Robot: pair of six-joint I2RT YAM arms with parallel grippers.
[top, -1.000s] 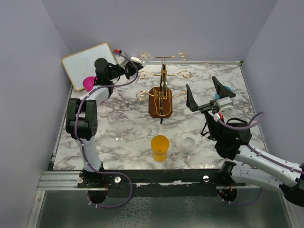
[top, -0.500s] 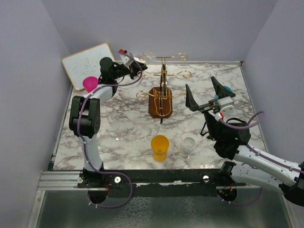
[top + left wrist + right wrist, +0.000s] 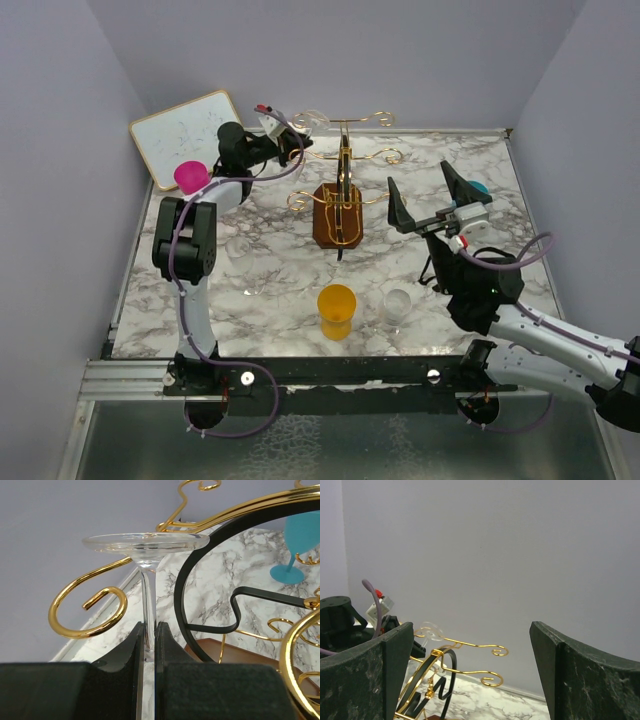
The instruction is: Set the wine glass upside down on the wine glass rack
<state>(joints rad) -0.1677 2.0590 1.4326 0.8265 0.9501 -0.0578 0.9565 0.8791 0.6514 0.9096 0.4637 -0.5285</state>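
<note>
Wine glass, foot up, is pinched by its stem in the left hand beside a curled upper arm at the far left of the gold wire rack, while the right hand hangs wide open above the desk, to the right of the rack.

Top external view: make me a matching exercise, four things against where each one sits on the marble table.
1. orange plastic cup
2. pink plastic cup
3. gold wire rack on brown wooden base
4. clear wine glass

A. centre
B. at the back, gripped by the left fingers
C. front middle
D. far left

Pairs: 1-C, 2-D, 3-A, 4-B
</note>
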